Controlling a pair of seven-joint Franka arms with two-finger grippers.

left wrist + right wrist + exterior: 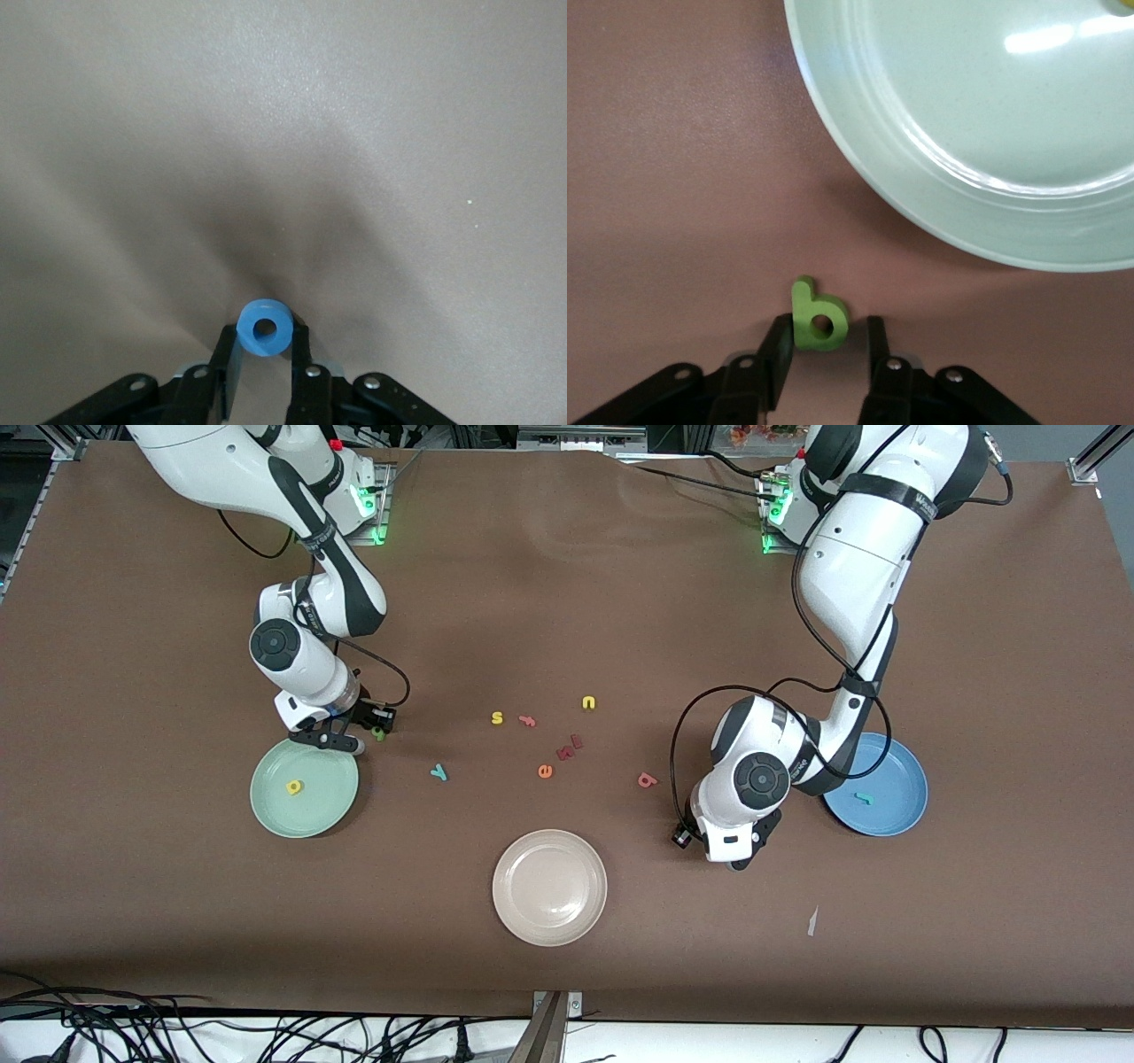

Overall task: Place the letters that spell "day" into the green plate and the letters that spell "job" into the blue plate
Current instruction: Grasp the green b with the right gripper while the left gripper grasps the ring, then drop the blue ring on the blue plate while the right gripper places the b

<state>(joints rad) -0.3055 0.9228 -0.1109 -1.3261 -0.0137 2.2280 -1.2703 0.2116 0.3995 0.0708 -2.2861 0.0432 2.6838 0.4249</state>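
Left end effector point(265, 347) pinching one blue o point(265, 328), right end effector point(824, 347) partly closed around one green d point(818, 316), three plates

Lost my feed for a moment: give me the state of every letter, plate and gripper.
left gripper: fingers on blue o, low over bare table
right gripper: around green d, one finger apart
green plate: holds yellow a
blue plate: holds teal j
teal y: on table
red b: on table
beige plate: empty
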